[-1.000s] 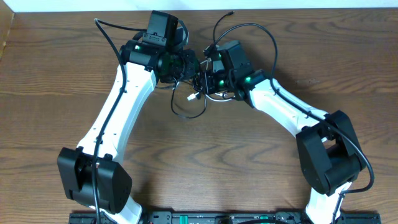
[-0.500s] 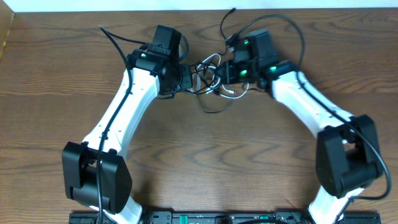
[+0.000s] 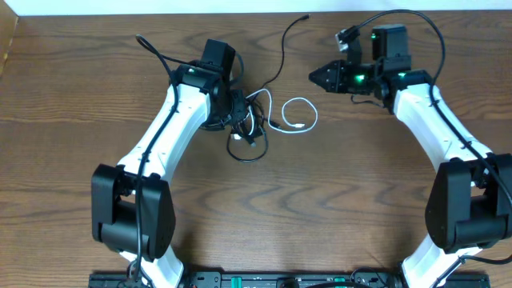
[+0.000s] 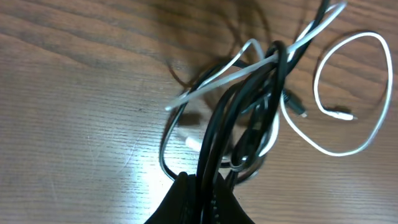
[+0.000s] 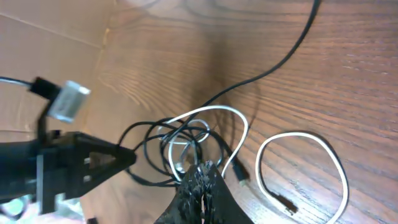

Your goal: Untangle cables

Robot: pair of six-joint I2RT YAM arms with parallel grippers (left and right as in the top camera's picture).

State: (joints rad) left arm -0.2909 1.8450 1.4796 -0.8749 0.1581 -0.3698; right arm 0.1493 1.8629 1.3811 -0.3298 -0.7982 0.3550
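Two cables, knotted at table (image 3: 80, 120) centre: one black cable (image 5: 280, 59), one white cable (image 4: 316, 87). White loop lies right of the knot; a black tail runs to the far edge. Your left gripper (image 4: 200, 194) sits at the knot's left, clamped on black strands. Your right gripper (image 5: 200, 185) is well apart, far right, fingers pressed together, empty.

Counter (image 3: 264, 200): dark brown wood grain, fills nearly whole overhead view. Pale white strip (image 3: 120, 6) beyond counter's far edge; wall or floor, cannot tell. Tan cardboard-like panel (image 3: 6, 44) at counter's far left corner. Soft glare patch (image 4: 146, 177) on counter in left wrist view.
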